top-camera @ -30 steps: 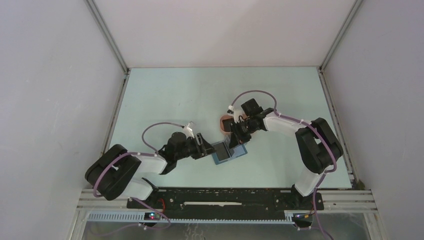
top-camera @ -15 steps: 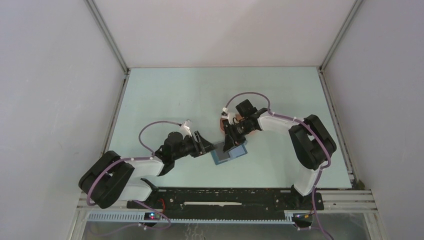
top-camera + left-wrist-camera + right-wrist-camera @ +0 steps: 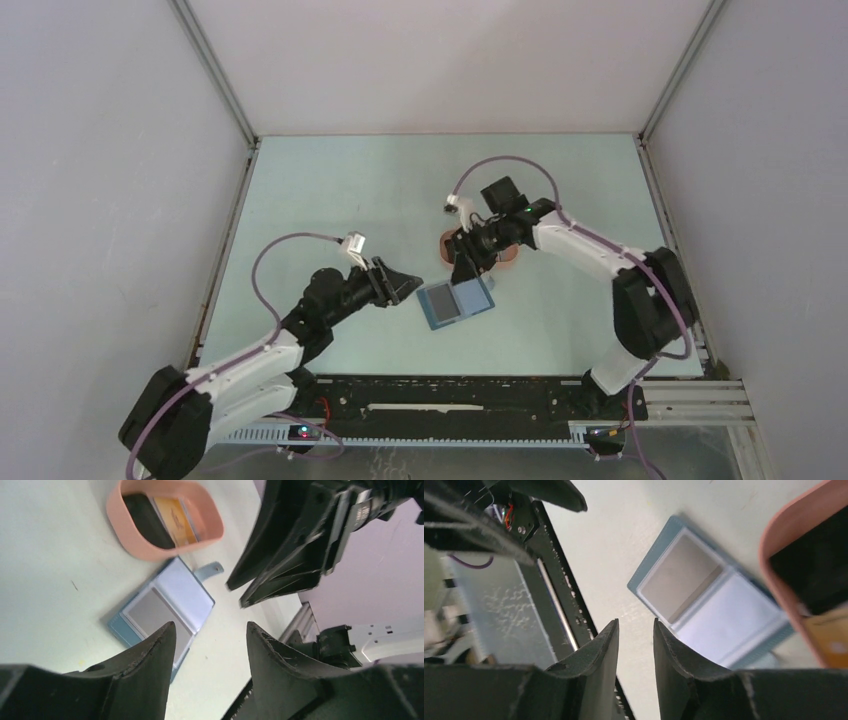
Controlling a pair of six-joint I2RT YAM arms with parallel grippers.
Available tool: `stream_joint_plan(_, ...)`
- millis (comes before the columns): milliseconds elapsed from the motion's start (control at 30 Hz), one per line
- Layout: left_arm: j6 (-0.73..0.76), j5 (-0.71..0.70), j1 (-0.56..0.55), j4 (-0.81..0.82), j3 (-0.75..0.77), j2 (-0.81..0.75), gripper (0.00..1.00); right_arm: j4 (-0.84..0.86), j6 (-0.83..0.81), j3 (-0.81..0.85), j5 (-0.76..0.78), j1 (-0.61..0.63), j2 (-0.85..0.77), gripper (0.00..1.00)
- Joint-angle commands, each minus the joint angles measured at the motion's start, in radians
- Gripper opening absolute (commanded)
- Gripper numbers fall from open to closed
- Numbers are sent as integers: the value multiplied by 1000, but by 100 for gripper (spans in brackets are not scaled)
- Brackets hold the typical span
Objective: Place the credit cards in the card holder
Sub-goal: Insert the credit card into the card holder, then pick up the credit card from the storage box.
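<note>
The blue card holder (image 3: 456,300) lies open and flat on the table, and a grey rectangle shows in one clear pocket (image 3: 151,613). The holder also shows in the right wrist view (image 3: 704,602). Behind it a salmon-pink tray (image 3: 150,555) holds a black card (image 3: 144,522) and a pale card with orange print (image 3: 181,521). My left gripper (image 3: 408,285) is open and empty, just left of the holder and off it. My right gripper (image 3: 466,268) hovers between holder and tray, jaws slightly apart with nothing between them. The left wrist view shows it above the holder (image 3: 280,560).
The tray (image 3: 781,575) sits right against the holder's far edge, its snap tab (image 3: 210,570) beside the rim. The black rail (image 3: 556,575) of the arm bases runs along the near table edge. Grey walls enclose the table.
My left gripper has drawn back from the holder's left edge as its arm stretched out. My right gripper has lifted off the holder and moved back toward the tray. The holder stays open.
</note>
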Motion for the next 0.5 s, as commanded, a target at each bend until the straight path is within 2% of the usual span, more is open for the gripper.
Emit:
stream_joint_plan(0,176,-150,6,-98,58,-181,59,-40,-201,67,84,-50,-186,41)
stream_joint_plan(33,208,-176,6,-110,64,-222,60,-37,-228,73,114,-57,-219,41)
stream_joint_plan(100,261,-229,6,-141,74,-294,69,-17,-261,87,192,-67,-283,46)
stream_joint_plan(167,307,-277,7,-165,92,-343,80,23,-275,95,242,-81,-332,62)
stream_joint_plan(233,344,-305,7,-181,106,-371,94,60,-266,97,267,-97,-356,89)
stream_joint_plan(267,353,-318,9,-187,112,-374,99,74,-242,101,254,-107,-352,98)
stream_joint_plan(367,347,-318,12,-190,134,-344,100,-11,-179,177,89,-157,-272,100)
stream_joint_plan(467,316,-259,16,-146,147,-276,100,43,-31,176,-43,-207,-192,96)
